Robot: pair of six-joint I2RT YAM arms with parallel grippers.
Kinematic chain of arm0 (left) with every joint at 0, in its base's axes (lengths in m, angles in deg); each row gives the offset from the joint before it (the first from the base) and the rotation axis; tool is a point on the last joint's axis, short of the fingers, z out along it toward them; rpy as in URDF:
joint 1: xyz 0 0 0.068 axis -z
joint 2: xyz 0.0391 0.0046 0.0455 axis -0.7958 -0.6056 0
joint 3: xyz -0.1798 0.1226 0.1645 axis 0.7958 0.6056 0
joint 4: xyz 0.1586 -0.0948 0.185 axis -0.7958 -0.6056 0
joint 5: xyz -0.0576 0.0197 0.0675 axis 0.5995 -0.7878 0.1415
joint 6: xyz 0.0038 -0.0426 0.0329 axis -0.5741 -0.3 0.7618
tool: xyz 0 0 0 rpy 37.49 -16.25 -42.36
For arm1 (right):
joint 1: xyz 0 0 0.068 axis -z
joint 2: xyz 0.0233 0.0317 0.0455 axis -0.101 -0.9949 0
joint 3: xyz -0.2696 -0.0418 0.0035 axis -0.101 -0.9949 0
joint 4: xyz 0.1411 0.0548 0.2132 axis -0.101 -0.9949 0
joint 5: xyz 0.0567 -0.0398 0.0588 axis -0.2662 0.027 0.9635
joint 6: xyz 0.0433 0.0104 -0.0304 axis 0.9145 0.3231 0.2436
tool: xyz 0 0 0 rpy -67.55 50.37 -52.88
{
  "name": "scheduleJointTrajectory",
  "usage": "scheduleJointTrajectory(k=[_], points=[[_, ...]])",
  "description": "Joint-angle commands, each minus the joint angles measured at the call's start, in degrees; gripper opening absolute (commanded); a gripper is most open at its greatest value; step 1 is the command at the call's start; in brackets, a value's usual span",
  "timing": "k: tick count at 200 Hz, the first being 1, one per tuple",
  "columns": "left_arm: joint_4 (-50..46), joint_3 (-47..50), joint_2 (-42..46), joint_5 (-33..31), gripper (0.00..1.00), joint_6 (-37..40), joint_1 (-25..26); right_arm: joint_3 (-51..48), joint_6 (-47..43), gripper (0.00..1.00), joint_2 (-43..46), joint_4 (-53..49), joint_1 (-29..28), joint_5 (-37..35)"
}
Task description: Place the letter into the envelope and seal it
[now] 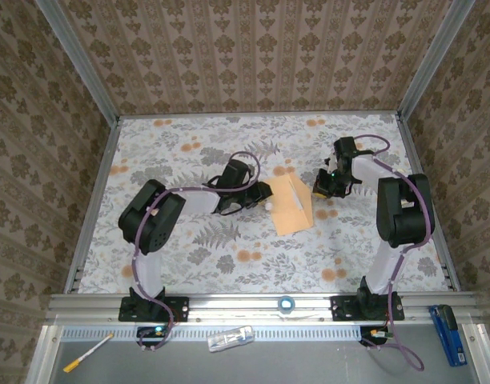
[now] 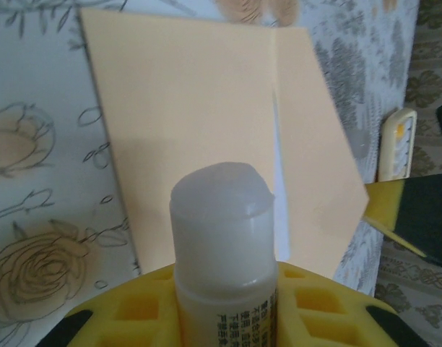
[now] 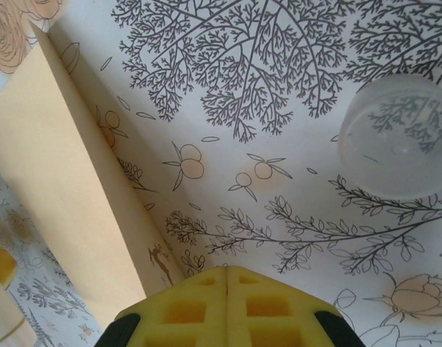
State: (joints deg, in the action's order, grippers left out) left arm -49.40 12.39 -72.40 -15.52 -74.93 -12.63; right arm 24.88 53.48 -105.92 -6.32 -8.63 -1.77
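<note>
The tan envelope [image 1: 291,206] lies flat mid-table with its pointed flap [image 2: 318,144] open toward the right. The letter is inside; only a thin white sliver [image 2: 281,189] shows at the mouth. My left gripper [image 1: 259,200] is at the envelope's left edge, shut on an uncapped white glue stick [image 2: 221,238] whose tip hovers over the envelope body [image 2: 185,108]. My right gripper [image 1: 319,190] is just right of the flap, its yellow pads [image 3: 199,307] pressed together with nothing between them. In the right wrist view the flap's edge [image 3: 62,195] runs along the left.
A clear round cap [image 3: 398,137] rests on the floral tablecloth [image 3: 264,94] right of the envelope. A pale part of the right arm shows beyond the flap, near the right gripper's finger [image 2: 423,217]. Metal rails and patterned walls bound the table. Small items sit on the front ledge [image 1: 229,340].
</note>
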Motion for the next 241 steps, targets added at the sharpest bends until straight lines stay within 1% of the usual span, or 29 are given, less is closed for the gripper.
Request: scheduleJointTrajectory(k=[1,84,105,109,140,241], points=[[-2.2,-2.1,-0.5,0.4,0.09,-0.6,0.4,-0.8,-0.8,0.04,-0.8,0.4,0.3,0.1],[-2.8,-4.1,-3.5,2.9,0.09,-0.8,0.4,-3.0,0.7,0.04,-1.3,3.6,0.2,2.4],[-2.7,-3.7,-3.7,2.8,0.09,-1.1,0.4,-3.4,0.9,0.04,-1.3,3.7,0.2,3.1],[-2.7,-3.7,-3.7,2.8,0.09,-1.1,0.4,-3.5,1.0,0.04,-1.3,5.2,0.2,3.2],[-2.7,-3.6,-4.0,3.0,0.09,-1.2,0.4,-4.1,1.7,0.04,-0.8,6.5,0.1,4.4],[-2.4,-3.6,-5.1,4.3,0.09,-1.2,0.3,-6.9,3.0,0.04,3.9,11.9,-0.8,7.8]])
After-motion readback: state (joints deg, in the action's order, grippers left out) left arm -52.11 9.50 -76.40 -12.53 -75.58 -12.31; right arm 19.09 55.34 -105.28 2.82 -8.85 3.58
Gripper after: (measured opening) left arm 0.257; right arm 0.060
